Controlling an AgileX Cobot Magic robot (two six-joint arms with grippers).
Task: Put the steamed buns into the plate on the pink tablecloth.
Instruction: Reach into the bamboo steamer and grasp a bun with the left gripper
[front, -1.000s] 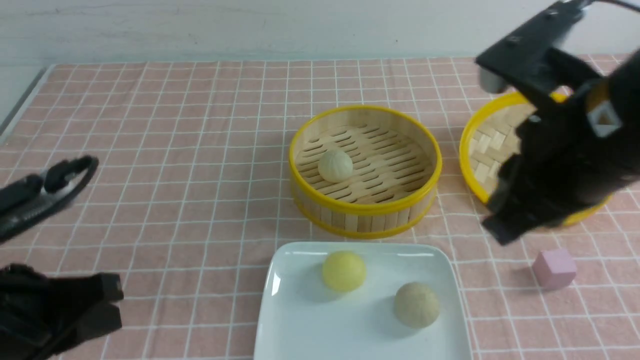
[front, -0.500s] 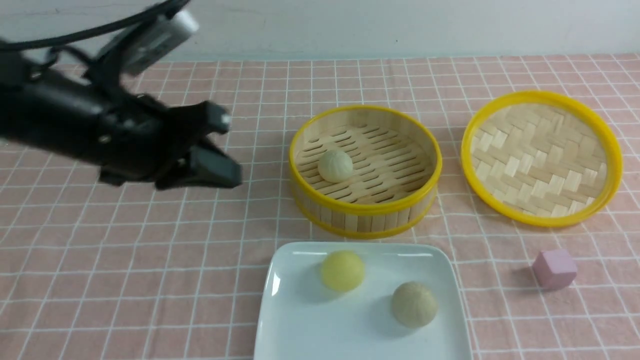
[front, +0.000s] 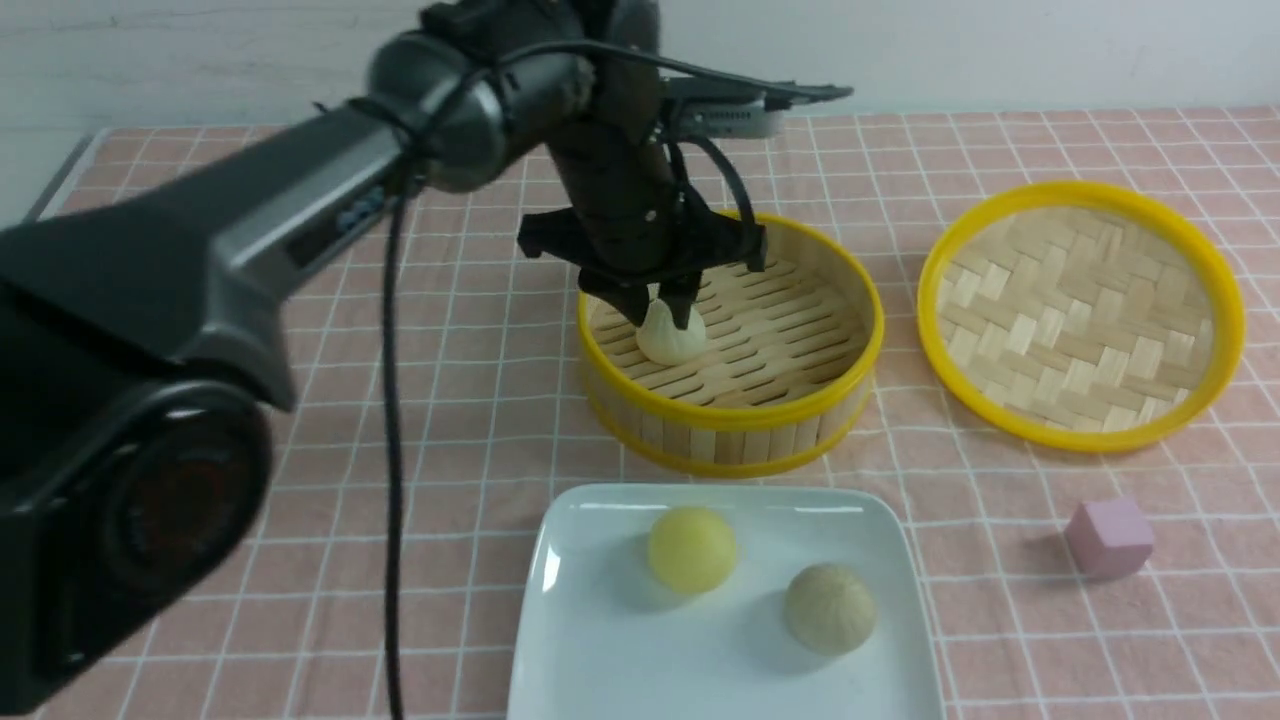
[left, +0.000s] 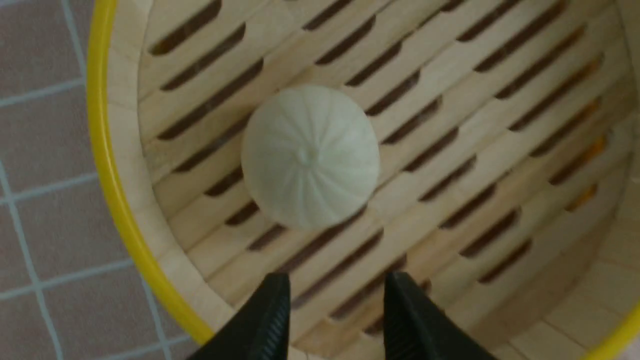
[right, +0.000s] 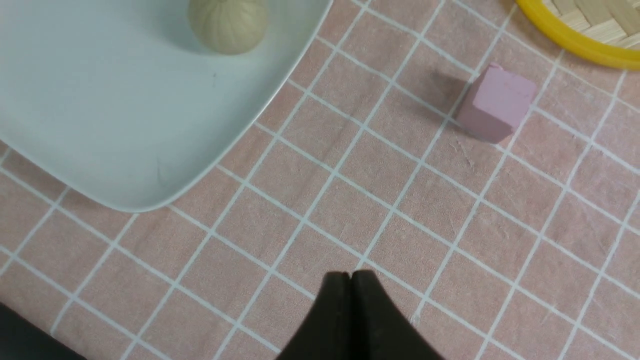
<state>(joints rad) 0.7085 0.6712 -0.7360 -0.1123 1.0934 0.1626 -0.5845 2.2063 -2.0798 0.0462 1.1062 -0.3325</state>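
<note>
A pale pleated steamed bun (front: 673, 340) lies in the round bamboo basket (front: 740, 415). My left gripper (front: 661, 312) hangs open just above it, fingers down inside the basket. In the left wrist view the bun (left: 310, 156) sits on the slats just ahead of the open left gripper (left: 335, 287), not between the fingers. The white square plate (front: 620, 650) on the pink tablecloth (front: 300, 450) holds a smooth yellow bun (front: 692, 549) and a greyish-beige bun (front: 829, 608). My right gripper (right: 350, 276) is shut and empty over bare cloth, near the plate's corner (right: 100, 100).
The yellow-rimmed woven lid (front: 1080, 315) lies to the right of the basket. A small pink cube (front: 1108, 538) sits right of the plate and shows in the right wrist view (right: 495, 102). The left arm and its cable cross the table's left half.
My right arm has pulled back out of the front view. My left arm has swung from the left side over to the basket and lowered its gripper to the bun.
</note>
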